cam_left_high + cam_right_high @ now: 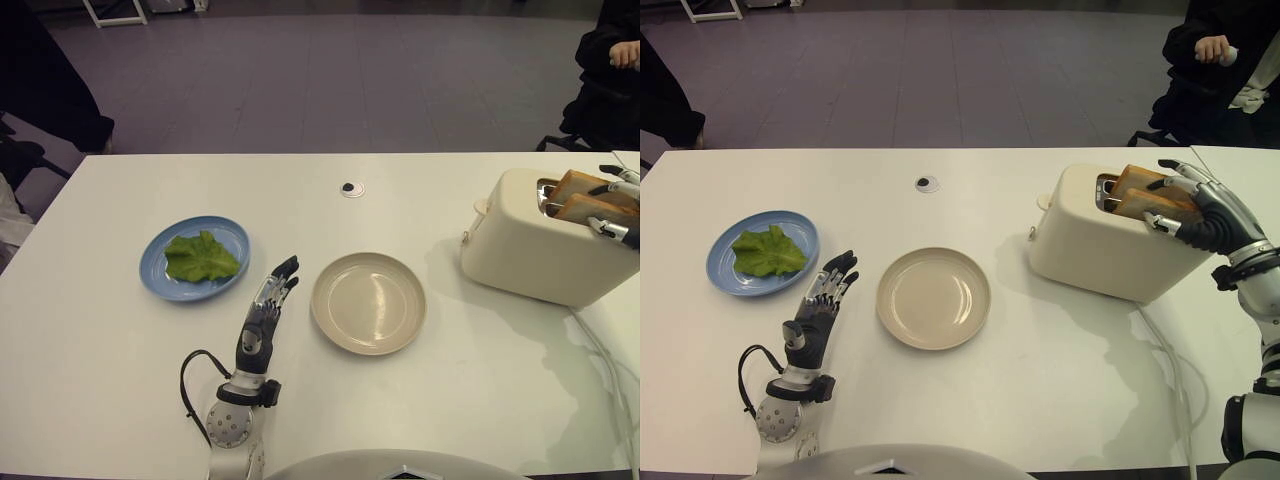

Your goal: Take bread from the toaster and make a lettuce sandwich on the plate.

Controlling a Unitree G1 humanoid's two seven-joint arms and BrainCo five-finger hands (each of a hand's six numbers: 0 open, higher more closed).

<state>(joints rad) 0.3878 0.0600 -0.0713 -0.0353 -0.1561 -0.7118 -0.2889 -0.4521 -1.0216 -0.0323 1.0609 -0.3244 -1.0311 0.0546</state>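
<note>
Far left on the white table (pixel 1040 400) sits the blue plate (pixel 728 276), and the green lettuce (pixel 768 252) leaf lies flat in its middle. Just to its right and a touch nearer comes the left hand (pixel 818 312), low over the table with its fingers (pixel 838 270) stretched out straight toward the far side, holding nothing; a black cable (pixel 743 375) loops at its wrist. Next along is the beige plate (pixel 933 298), round and bare, just beside those outstretched fingers but not touching them. Beyond it, near the table's far edge, there is a small dark round knob (pixel 927 183) set in the table. Moving right, the cream toaster (pixel 1090 250) stands at an angle, with two slices of bread (pixel 1137 185) poking up out of its slots, browned and still seated in the toaster. And there's the right hand (pixel 1205 215), up at the toaster's right end, fingers (pixel 1180 168) spread open around the end of the raised bread, one over the top and another pressing the near slice. A pale cord (pixel 1170 370) runs from the toaster toward the near edge of the table.
</note>
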